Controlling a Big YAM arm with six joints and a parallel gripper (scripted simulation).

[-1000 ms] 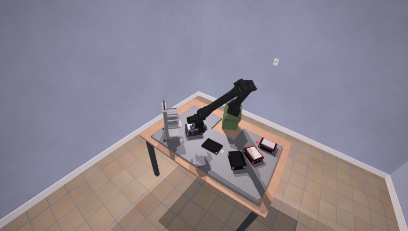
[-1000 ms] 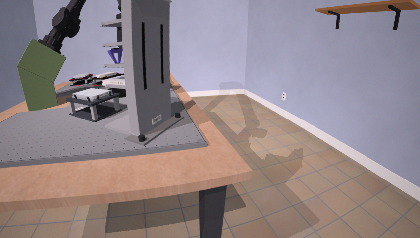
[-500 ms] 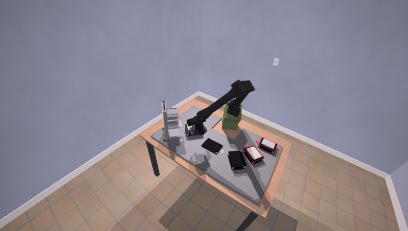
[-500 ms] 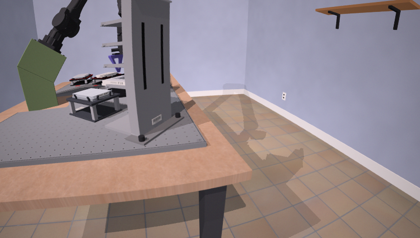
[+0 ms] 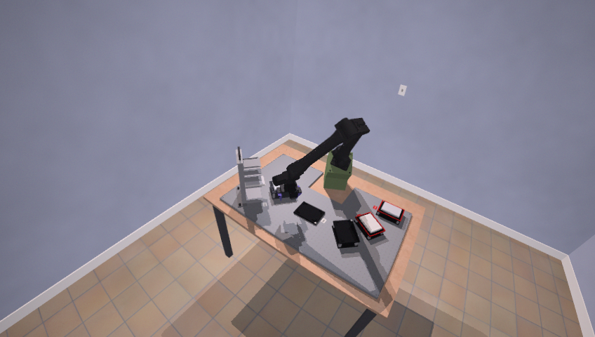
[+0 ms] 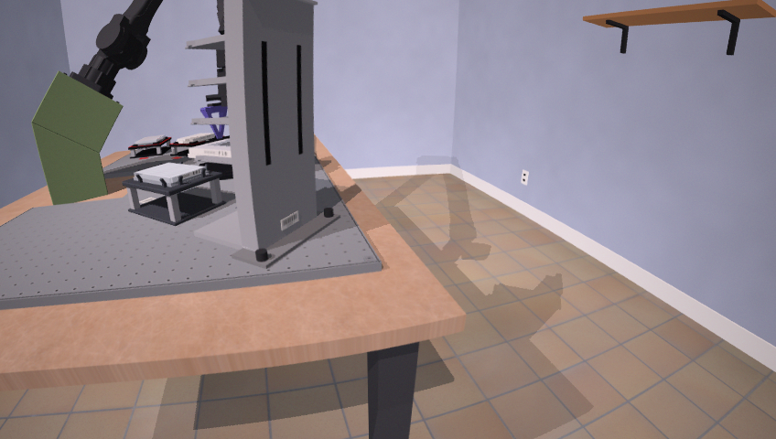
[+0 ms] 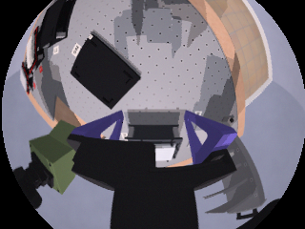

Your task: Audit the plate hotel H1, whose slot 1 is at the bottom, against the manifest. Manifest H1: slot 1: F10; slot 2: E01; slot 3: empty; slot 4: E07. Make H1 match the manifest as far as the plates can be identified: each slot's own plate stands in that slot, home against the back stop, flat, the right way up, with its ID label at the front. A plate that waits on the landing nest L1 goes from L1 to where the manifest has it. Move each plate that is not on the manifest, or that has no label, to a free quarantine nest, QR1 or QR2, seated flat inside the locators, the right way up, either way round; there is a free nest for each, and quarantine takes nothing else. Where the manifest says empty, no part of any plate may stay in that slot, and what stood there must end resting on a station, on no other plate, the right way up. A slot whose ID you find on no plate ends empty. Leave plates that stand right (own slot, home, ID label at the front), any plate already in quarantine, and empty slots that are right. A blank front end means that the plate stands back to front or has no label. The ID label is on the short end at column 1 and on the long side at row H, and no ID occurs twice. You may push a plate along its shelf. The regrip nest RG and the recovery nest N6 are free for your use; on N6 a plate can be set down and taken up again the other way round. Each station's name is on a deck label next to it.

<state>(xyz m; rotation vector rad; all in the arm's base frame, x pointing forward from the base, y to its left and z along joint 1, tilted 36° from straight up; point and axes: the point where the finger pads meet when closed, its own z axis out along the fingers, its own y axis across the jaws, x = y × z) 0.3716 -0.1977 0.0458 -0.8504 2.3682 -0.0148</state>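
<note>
Robot arm's purple fingers, spread wide and gripping nothing, hang directly above a white plate (image 6: 169,173) on a raised black stand (image 6: 175,193) beside the tall shelf tower (image 6: 272,124).

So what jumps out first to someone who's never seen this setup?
The long black arm stretches from its green pedestal down over a plate on a raised nest, its purple fingers spread wide and holding nothing. Beside it stands the tall grey plate hotel; two red-rimmed nests at the far end hold white plates.

White plate (image 6: 169,173) flat on raised dark nest (image 6: 142,187) beside hotel (image 6: 272,179).
</note>
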